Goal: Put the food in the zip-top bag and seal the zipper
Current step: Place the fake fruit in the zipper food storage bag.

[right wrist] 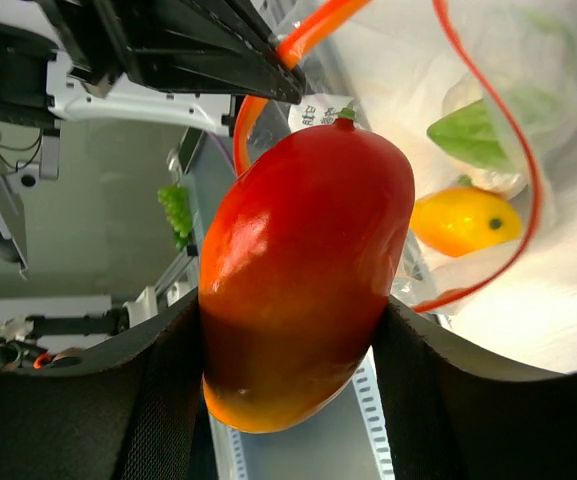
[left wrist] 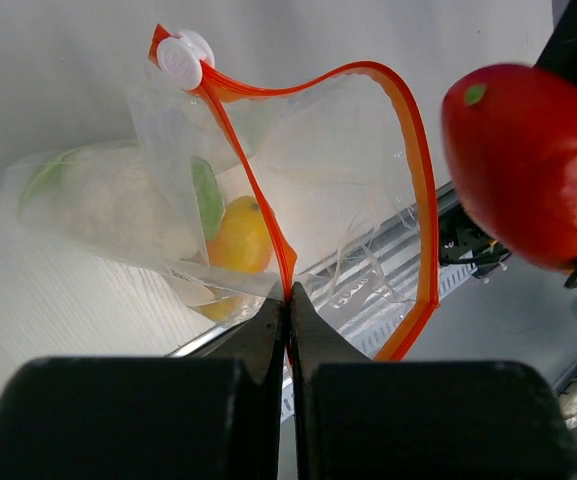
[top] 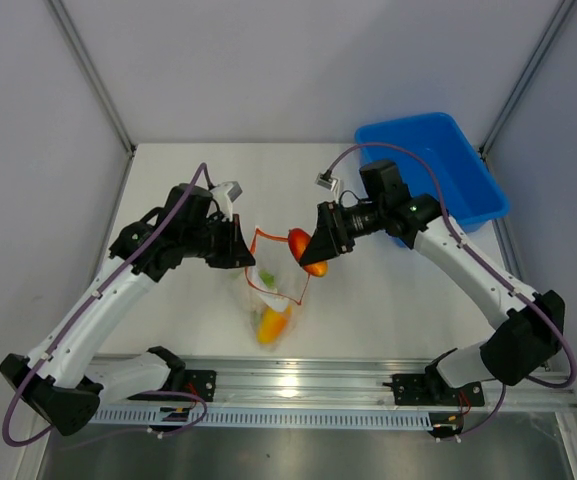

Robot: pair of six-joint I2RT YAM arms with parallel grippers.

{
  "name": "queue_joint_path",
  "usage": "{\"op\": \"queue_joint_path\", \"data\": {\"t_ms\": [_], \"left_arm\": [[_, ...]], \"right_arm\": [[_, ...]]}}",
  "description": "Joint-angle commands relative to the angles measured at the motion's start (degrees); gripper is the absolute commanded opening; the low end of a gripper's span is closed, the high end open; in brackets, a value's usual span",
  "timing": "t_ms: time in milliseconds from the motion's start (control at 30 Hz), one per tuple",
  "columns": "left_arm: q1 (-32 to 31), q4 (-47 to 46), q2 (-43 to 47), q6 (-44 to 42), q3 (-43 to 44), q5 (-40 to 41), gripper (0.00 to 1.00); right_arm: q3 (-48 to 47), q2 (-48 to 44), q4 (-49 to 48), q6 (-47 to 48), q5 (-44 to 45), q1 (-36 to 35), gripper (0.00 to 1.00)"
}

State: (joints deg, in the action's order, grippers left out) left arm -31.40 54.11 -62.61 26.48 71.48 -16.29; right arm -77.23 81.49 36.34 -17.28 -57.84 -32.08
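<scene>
While the left gripper [left wrist: 288, 305] pinches the zipper [left wrist: 418, 180], jaws fully closed on the strip, it holds the bag [left wrist: 338, 180] up by its mouth as an open loop. The right gripper [right wrist: 293, 310] has the red piece [left wrist: 528, 160] clamped between its fingers, the jaws at a middling spread set by the fruit's width. The red piece hangs just beside the mouth, on its right rim in the top view and not yet through the loop. The cauliflower [left wrist: 118, 205] and yellow piece [left wrist: 240, 235] lie inside, low in the bag, which rests on the table [top: 388, 300].

The step in hand looks like loading the last food item; sealing has not begun.

The next move calls for bringing the red piece over the centre of the loop, pushing it past the strip, then letting go only once it is clear of the rim (the opening looks barely wider than the fruit, so a graze could fold the mouth shut). Afterwards the white slider [left wrist: 185, 58], sitting at the far end of the zipper, would need running along the strip, with the left pinch steadying the bag.
</scene>
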Motion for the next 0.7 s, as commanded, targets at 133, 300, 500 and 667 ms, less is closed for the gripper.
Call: {"op": "queue_joint_path", "data": {"t_ms": [133, 300, 500, 667], "left_arm": [[-0.9, -2.5, 2.1, 1.7, 1.5, -0.8, 0.01], [-1.6, -3.1, 2.2, 2.8, 1.7, -0.8, 0.01], [-2.4, -2.6, 2.9, 2.8, 1.7, -0.1, 0.01], [-2.4, -2.3, 3.0, 2.5, 2.3, -0.3, 0.01]], "right_arm": [[-7.1, 6.0, 6.3, 2.1, -1.7, -4.3, 0.00], [-10.8, 10.4, 11.1, 4.6, 1.3, -8.3, 0.00], [-13.0, 14.1, 13.0, 4.4, 6.2, -11.0, 0.00], [-15.0, 15.6, 14.8, 5.3, 9.0, -12.0, 0.05]]}}
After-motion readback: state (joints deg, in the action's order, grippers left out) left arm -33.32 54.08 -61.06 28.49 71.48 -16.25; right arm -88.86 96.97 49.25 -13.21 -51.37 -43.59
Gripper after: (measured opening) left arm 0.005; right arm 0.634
